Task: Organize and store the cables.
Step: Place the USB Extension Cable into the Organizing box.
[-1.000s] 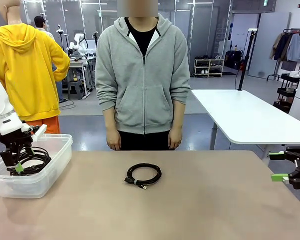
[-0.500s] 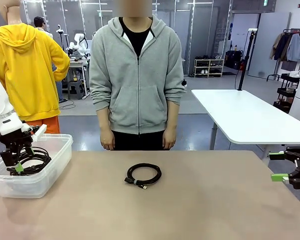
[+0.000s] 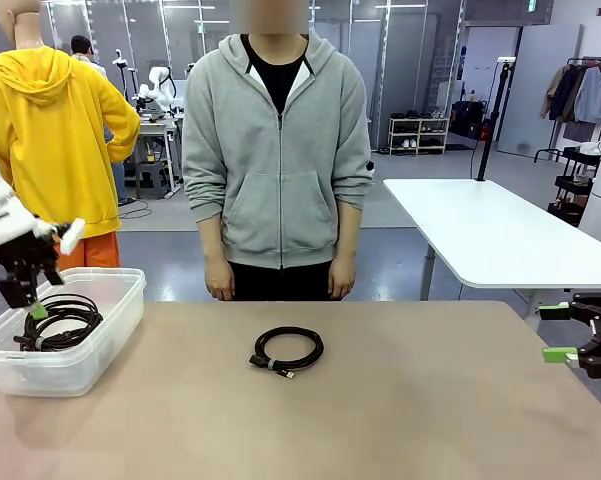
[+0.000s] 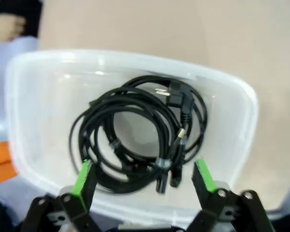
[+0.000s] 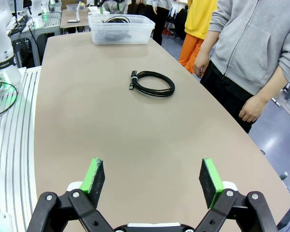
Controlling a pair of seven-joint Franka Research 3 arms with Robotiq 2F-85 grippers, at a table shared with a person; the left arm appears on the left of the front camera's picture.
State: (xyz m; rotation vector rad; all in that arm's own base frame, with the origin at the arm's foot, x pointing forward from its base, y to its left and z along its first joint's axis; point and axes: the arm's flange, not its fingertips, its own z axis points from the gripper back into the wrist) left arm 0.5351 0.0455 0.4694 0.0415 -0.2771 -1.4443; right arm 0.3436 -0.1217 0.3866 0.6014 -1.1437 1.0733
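Note:
One coiled black cable (image 3: 287,350) lies loose on the brown table (image 3: 430,420) in front of the person; the right wrist view has the same coil (image 5: 152,82) far ahead. Several more coiled cables (image 3: 60,323) rest in the clear plastic bin (image 3: 110,320) at the table's left end. My left gripper (image 3: 32,305) hangs open just above them with nothing between its fingers. In the left wrist view the left gripper (image 4: 144,180) looks straight down on the tangled cables (image 4: 135,130) inside the bin (image 4: 231,145). My right gripper (image 3: 557,333) (image 5: 152,176) stands open at the table's right edge.
A person in a grey hoodie (image 3: 280,150) stands at the far edge, hands (image 3: 220,290) hanging at their sides; one hand (image 5: 253,108) is close to the table edge. A white table (image 3: 480,230) stands behind on the right.
My left gripper has risen out of the bin, staying open, and the cables stay inside. The person shifted slightly. The right arm has not moved.

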